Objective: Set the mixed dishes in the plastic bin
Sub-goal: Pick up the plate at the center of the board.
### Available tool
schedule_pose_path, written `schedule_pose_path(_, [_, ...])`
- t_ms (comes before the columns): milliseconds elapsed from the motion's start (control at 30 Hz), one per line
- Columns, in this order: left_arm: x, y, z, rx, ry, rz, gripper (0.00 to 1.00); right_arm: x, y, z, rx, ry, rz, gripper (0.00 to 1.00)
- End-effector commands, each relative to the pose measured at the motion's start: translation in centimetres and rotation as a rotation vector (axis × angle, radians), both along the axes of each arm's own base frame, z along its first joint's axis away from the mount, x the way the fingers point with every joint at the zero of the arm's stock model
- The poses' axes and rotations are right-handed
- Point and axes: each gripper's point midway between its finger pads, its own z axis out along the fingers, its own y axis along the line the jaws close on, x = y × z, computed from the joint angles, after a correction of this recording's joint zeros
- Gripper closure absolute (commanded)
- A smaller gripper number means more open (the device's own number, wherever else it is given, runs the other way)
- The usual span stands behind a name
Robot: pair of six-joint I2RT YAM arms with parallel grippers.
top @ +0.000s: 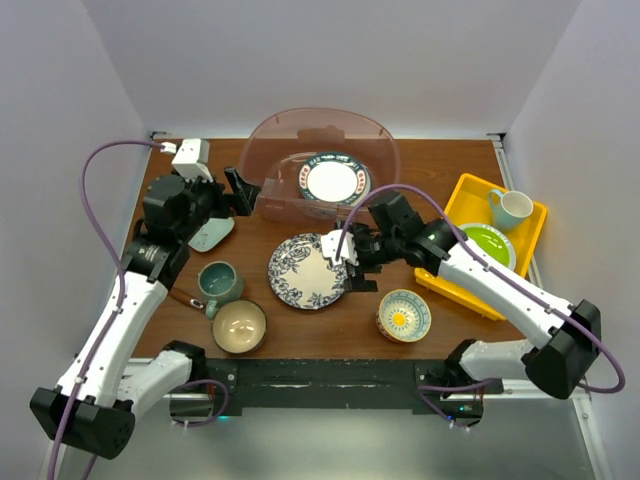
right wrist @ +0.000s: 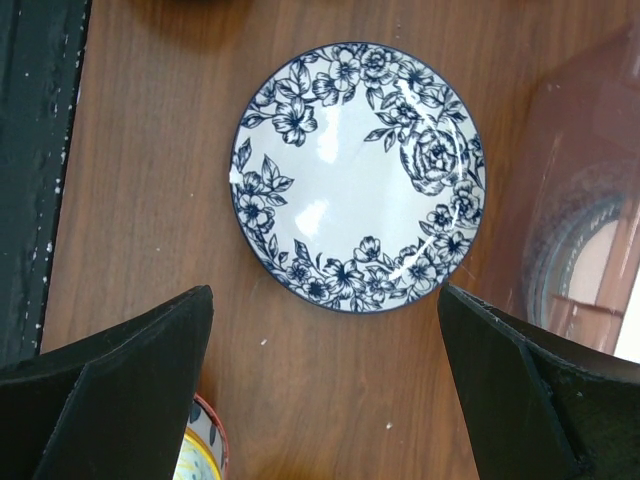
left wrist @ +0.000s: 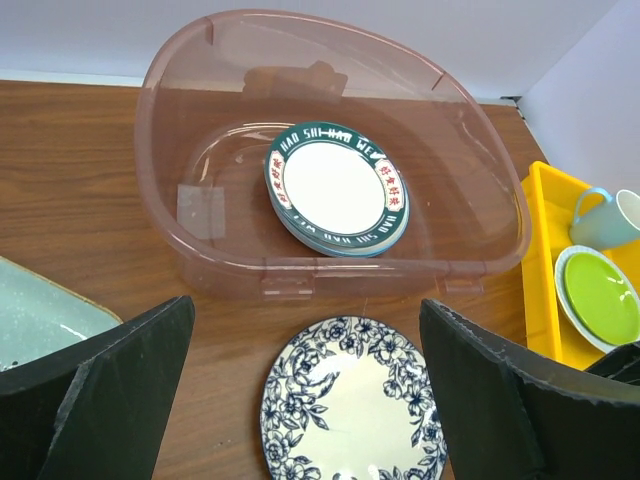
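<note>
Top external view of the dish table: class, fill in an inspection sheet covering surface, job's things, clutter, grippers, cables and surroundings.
Surface: brown wooden table; no spills seen.
Job's things: plastic bin at the far edge, holding stacked plates. Outside it on the table are the blue floral plate, mint dish, teal mug, tan bowl and patterned bowl.
Clutter: yellow tray at right, holding a lime-green plate and a pale mug.
Grippers: left gripper open and empty beside the bin; right gripper open and empty at the floral plate's right edge.
Cables: purple cables, one looped along each arm.
Surroundings: white walls; black front beam and metal rails.
</note>
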Motion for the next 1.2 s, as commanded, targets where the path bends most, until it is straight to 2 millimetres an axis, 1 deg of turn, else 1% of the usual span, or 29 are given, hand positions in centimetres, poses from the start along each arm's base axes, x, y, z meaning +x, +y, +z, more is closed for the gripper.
schedule_pose_path(0, [-0.8, 0.4, -0.7, -0.012, 0.002, 0.008, 0.0, 0.0, 1.5, 1.0, -0.021, -0.088, 0.047, 0.02])
schedule_pose_path(33, [-0.9, 0.5, -0.9, -0.014, 0.008, 0.015, 0.0, -0.5, 2.0, 0.7, -0.028, -0.088, 0.066, 0.02])
schedule_pose_path(100, [-1.1, 0.6, -1.6, -0.011, 0.021, 0.019, 0.0, -0.8, 2.5, 0.3, -0.047, -0.094, 0.079, 0.02])
schedule_pose_path(133, [-1.2, 0.7, -1.8, -0.012, 0.025, 0.022, 0.0, -1.5, 2.9, 0.1, -0.053, -0.096, 0.101, 0.02])
schedule_pose_path(167, [-1.2, 0.7, -2.2, -0.009, 0.034, 0.025, 0.0, -1.6, 3.1, -0.2, -0.067, -0.1, 0.104, 0.02])
schedule_pose_path(200, [-1.3, 0.8, -2.2, -0.01, 0.034, 0.027, 0.0, -1.6, 3.3, -0.5, -0.075, -0.103, 0.108, 0.02])
schedule_pose_path(233, [-1.3, 0.8, -2.4, -0.009, 0.037, 0.029, 0.0, -2.1, 3.7, -0.7, -0.08, -0.106, 0.126, 0.02])
schedule_pose_path(300, [-1.4, 0.8, -2.6, -0.011, 0.043, 0.028, 0.0, -2.2, 3.8, -1.2, -0.096, -0.115, 0.127, 0.02])
schedule_pose_path(533, [-1.6, 0.9, -2.9, -0.012, 0.043, 0.031, 0.0, -3.1, 4.8, -2.3, -0.122, -0.132, 0.145, 0.02])
schedule_pose_path(767, [-1.8, 1.1, -3.2, -0.013, 0.05, 0.039, 0.0, -4.0, 5.9, -4.0, -0.159, -0.153, 0.162, 0.02])
schedule_pose_path(933, [-2.0, 1.2, -3.2, -0.011, 0.051, 0.045, 0.0, -4.6, 6.3, -5.0, -0.177, -0.163, 0.172, 0.02])
schedule_pose_path(1167, [-2.1, 1.5, -3.2, -0.004, 0.049, 0.058, 0.0, -4.9, 6.6, -6.0, -0.196, -0.169, 0.169, 0.02])
